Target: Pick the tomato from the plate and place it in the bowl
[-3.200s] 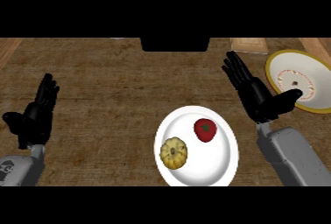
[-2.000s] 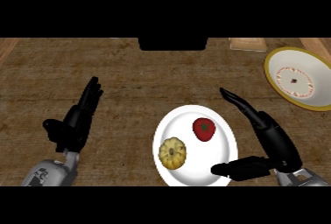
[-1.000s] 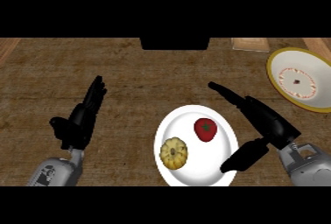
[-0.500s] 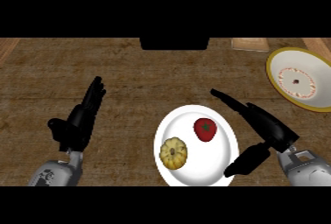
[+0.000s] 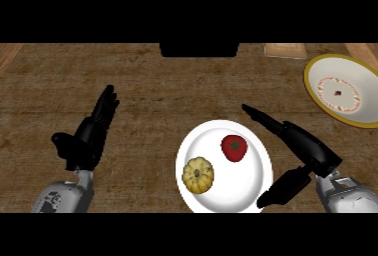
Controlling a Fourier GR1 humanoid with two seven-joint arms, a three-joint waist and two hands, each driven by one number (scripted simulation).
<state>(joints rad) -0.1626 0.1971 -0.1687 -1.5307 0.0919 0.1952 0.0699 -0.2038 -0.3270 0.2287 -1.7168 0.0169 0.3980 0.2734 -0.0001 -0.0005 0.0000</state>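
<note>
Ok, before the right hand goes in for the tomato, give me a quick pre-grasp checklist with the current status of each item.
1. Tomato on the white plate, uncovered: ok.
2. Right hand open, fingers straight, thumb spread at the plate's right rim: ok.
3. Right hand around the tomato: not ok, it is beside the plate, apart from the tomato.
4. Yellow squash apart from the tomato: ok.
5. Bowl at upper right, nothing inside: ok.
6. Left hand open, off to the left, out of the way: ok.

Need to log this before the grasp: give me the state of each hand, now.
Left hand: open, holding nothing, over the counter left of the plate.
Right hand: open, holding nothing, beside the tomato.
</note>
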